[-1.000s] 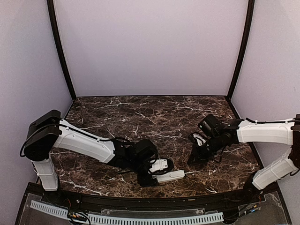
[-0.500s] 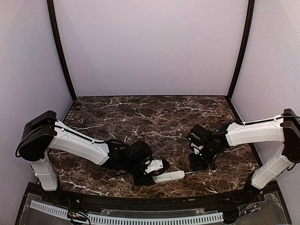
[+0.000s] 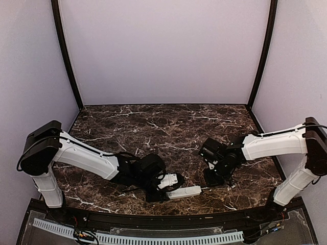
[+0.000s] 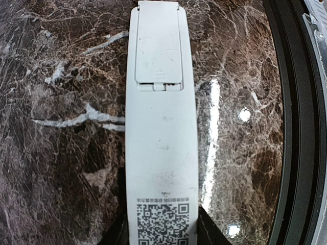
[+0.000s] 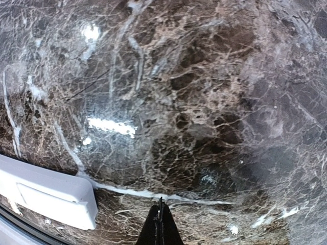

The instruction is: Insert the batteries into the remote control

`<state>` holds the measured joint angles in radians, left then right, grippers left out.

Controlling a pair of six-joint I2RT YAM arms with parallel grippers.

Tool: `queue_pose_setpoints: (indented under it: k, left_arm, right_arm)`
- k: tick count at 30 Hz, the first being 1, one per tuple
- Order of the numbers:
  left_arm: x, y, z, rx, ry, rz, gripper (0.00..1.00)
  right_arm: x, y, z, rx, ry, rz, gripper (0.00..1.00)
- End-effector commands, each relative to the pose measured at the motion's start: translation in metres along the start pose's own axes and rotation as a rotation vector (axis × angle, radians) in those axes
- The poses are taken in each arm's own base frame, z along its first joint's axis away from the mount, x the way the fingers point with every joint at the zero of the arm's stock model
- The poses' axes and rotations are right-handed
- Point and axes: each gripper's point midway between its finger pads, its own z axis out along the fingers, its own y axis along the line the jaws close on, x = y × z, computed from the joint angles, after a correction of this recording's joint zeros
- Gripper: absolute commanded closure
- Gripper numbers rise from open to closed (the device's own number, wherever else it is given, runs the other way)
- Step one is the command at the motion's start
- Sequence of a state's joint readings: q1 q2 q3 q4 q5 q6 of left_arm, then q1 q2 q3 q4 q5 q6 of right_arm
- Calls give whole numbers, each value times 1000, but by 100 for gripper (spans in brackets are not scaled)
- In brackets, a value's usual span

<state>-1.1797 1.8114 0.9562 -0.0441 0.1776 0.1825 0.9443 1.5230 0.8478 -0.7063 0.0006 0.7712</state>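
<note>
While our left jaws are clamping the slim white plastic remote control (image 4: pixel 161 127), back upward, at the dark marble bench's (image 3: pixel 153 127) six o'clock to steady it, our right jaws are hovering, pinched together, off its three o'clock end.

A QR code (image 4: pixel 162 224) marks the remote control (image 4: pixel 161 127).

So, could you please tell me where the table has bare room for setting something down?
The broad far half of the table, bordered by the back wall and both side walls, is bare. The near centre is crowded: the left end effector grips the remote control there, and the right end effector hangs close beside its free end.
</note>
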Motion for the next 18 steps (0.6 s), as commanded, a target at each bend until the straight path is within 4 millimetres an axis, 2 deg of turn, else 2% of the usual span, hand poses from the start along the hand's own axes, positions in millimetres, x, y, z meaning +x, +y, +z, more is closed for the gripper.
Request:
queue_pose_setpoints:
  k: [1,9,14,18]
  left_arm:
    - [21,-8,-2,32,59,-7,75]
    - [21,-6,-3,20,62,-3,77]
    - [20,-6,-4,-1,65,23,77]
    - [22,-7,-3,-1,73,29,77]
  right_arm:
    - [2,-13,-5,74,-15,22,100]
    - [5,-16,-4,85,-5,32,100]
    - [2,-8,-6,60,-7,32,100]
    - [5,-7,-1,63,12,30,100]
